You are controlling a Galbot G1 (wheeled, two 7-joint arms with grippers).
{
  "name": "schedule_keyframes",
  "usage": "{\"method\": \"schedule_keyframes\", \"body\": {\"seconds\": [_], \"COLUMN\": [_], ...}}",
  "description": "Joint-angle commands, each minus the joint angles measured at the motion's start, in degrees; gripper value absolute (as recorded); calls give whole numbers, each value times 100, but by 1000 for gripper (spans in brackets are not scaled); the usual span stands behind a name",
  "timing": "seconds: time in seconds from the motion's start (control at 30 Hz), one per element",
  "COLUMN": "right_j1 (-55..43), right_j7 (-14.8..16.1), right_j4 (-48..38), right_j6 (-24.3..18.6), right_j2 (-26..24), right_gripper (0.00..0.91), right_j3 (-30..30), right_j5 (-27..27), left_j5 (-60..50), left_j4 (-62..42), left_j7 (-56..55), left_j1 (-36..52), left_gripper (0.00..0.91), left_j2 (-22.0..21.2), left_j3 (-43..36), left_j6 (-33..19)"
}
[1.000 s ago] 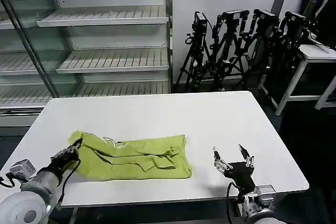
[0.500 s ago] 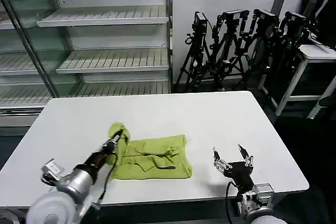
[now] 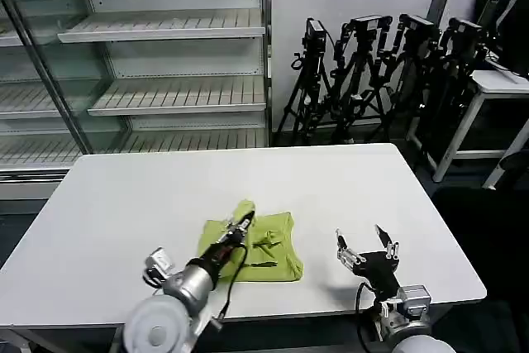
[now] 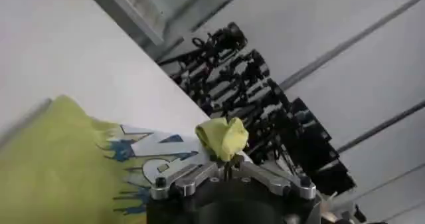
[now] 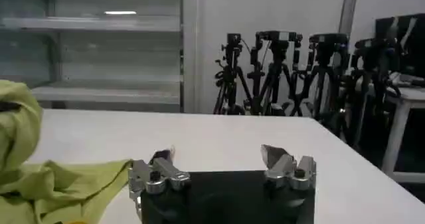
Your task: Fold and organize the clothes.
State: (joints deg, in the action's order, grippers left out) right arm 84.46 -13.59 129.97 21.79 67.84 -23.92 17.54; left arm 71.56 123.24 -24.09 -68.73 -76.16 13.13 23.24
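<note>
Your left gripper (image 3: 245,219) is holding a bunched fold of the lime shirt (image 3: 264,250), fingers clamped on it. In the left wrist view the left gripper (image 4: 226,166) is pinching a small wad of yellow-green fabric, and you're seeing a blue and white print on the shirt (image 4: 60,159) spread below it. The gripper is hanging over the shirt's left part, with the lifted fold standing up above the rest of the fabric.

The shirt is lying on the white worktop (image 3: 165,188), near the front edge and roughly midway between the left and right edges. It's bunched into a compact, wrinkled block, with the right side lying flat.

Your right gripper (image 3: 366,252) is sitting near the worktop's front edge, toward the front right corner, just beside the shirt but not touching it. Its fingers are spread apart and holding nothing. From the right wrist view, the right gripper (image 5: 226,165) is pointing across the bare worktop (image 5: 212,135), with the shirt (image 5: 46,179) lying off to one side.
</note>
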Motion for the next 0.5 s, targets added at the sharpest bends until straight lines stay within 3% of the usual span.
{"method": "schedule_keyframes", "body": {"seconds": [0.03, 0.5], "right_j1": [17, 81], "right_j7": [-9, -10], "right_j4": [24, 171], "right_j6": [6, 1], "right_j2": [-8, -3], "right_gripper": [907, 907], "right_j3": [12, 34], "right_j5": [4, -8], "left_j5": [-436, -538], "left_j4": [-748, 21], "left_j7": [-11, 4], "left_j1": [460, 17], "left_gripper": [907, 907], "left_j2": [-465, -349], "left_j3": [-520, 34], "left_j6": [-51, -133]}}
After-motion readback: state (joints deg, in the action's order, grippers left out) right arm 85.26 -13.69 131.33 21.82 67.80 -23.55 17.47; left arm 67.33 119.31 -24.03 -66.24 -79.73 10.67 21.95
